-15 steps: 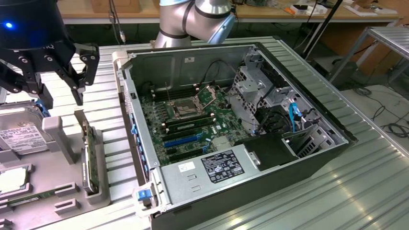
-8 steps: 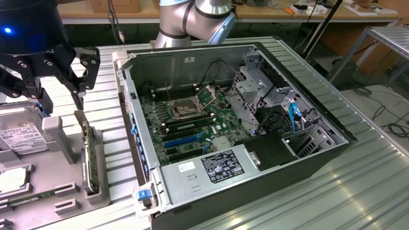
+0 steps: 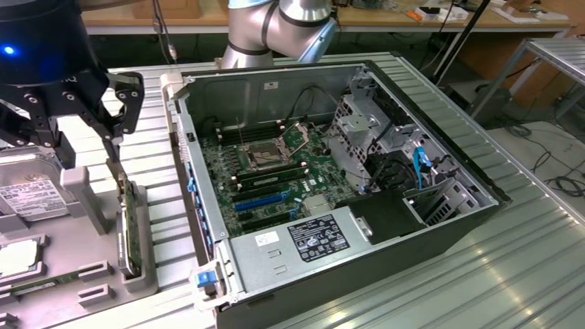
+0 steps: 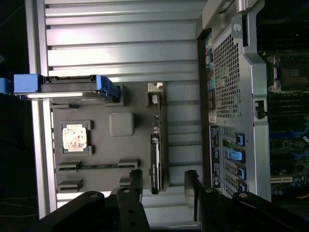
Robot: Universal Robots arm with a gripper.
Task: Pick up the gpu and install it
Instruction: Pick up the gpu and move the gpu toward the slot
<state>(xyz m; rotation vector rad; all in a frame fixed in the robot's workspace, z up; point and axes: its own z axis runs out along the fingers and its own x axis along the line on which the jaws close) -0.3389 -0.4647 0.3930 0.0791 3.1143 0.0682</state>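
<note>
The gpu [image 3: 128, 223] stands on its long edge in a slot of the grey holder [image 3: 84, 236] at the exterior view's left, beside the open computer case [image 3: 366, 226]. In the wrist view the gpu [image 4: 156, 150] is a thin black-faced card with its silver bracket [image 4: 154, 92] at one end. My gripper [image 3: 89, 152] hangs well above the holder, apart from it. My gripper [image 4: 164, 182] is open, and the card's other end lies in line between the two black fingers [image 4: 136, 181].
The holder also carries a hard drive [image 3: 32, 192] with blue rails, a CPU [image 4: 75, 137] and a RAM stick [image 4: 96, 166]. Inside the case lie the motherboard [image 3: 265, 164] with blue slots [image 3: 260, 202], a power supply [image 3: 311, 236] and drive cages [image 3: 366, 127].
</note>
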